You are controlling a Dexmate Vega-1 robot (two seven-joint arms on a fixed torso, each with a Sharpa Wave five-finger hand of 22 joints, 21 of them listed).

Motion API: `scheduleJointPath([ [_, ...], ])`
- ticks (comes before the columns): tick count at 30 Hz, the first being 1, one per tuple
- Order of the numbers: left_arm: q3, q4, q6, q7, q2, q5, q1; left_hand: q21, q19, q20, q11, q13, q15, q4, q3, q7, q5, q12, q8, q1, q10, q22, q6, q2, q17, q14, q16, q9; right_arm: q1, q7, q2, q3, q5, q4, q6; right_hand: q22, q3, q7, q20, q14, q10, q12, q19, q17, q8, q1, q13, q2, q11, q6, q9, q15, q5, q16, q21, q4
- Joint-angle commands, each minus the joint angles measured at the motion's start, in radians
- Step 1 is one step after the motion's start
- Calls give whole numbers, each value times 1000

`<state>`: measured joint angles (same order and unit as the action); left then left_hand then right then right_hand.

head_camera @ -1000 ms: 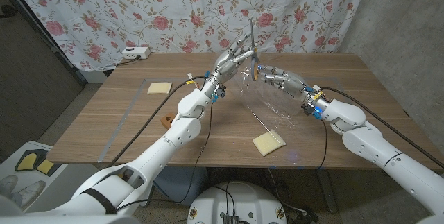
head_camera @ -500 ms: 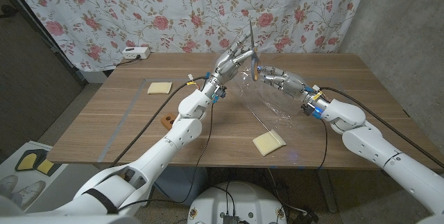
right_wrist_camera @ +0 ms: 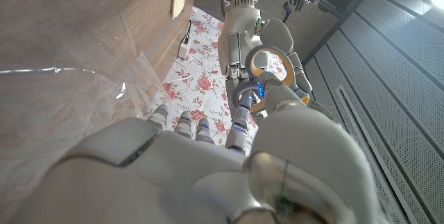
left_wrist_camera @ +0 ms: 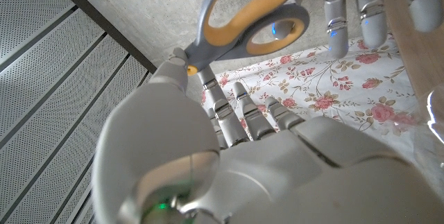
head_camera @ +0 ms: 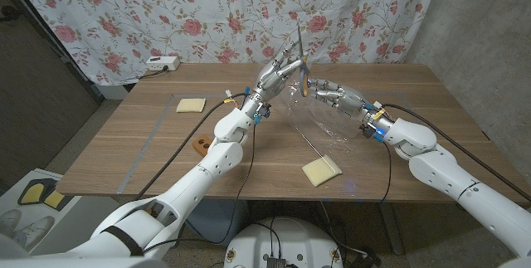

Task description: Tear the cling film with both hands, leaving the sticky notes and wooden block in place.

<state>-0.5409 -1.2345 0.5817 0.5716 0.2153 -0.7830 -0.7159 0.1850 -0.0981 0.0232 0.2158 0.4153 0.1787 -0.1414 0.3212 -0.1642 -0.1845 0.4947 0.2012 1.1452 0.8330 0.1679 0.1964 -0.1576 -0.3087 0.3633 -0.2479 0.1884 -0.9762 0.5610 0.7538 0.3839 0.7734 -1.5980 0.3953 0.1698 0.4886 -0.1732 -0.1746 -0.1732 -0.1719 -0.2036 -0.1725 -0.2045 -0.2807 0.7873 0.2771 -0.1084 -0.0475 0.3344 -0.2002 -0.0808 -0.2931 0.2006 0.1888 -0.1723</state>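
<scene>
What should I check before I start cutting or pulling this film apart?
1. Left hand holds the scissors: ok, its fingers pinch them near the pivot, blades pointing up.
2. Right hand has the cling film: cannot tell; its fingers are at the scissors' handles, and the grip itself is hidden.
3. Film off the table and stretched: no, it lies loose on the table.
4. Sticky notes clear of the film: the back pad ok; the front pad lies near the film's lower edge, cannot tell whether they touch.
5. Wooden block away from both arms: cannot tell, it appears right beside the left forearm.
6. Blades on the film: cannot tell.
</scene>
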Motion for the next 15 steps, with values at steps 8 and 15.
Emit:
scheduleJointPath([
  [8, 9, 37, -4, 42, -27, -24, 10, 4, 7, 3, 10, 155, 20, 17, 27, -3, -4, 17, -3, 2, 5, 3, 8, -12, -3, -22, -2, 3, 2, 3, -2, 0, 5, 2, -7, 2, 11, -8, 34, -208, -16, -9, -17, -1, -4, 20, -9, -21, 23, 43, -2, 21, -1, 11, 7, 7],
  [15, 11, 49, -1, 41, -36, -22, 12, 4, 8, 3, 10, 154, 19, 17, 28, -7, -4, 15, -2, 0, 4, 3, 11, -13, -3, -22, -2, 3, 10, 13, -7, 6, 6, 7, -9, 1, 4, -4, 25, -210, -14, -9, -18, -1, -2, 15, -12, -15, 16, 51, -2, 13, 6, 10, 5, 10],
])
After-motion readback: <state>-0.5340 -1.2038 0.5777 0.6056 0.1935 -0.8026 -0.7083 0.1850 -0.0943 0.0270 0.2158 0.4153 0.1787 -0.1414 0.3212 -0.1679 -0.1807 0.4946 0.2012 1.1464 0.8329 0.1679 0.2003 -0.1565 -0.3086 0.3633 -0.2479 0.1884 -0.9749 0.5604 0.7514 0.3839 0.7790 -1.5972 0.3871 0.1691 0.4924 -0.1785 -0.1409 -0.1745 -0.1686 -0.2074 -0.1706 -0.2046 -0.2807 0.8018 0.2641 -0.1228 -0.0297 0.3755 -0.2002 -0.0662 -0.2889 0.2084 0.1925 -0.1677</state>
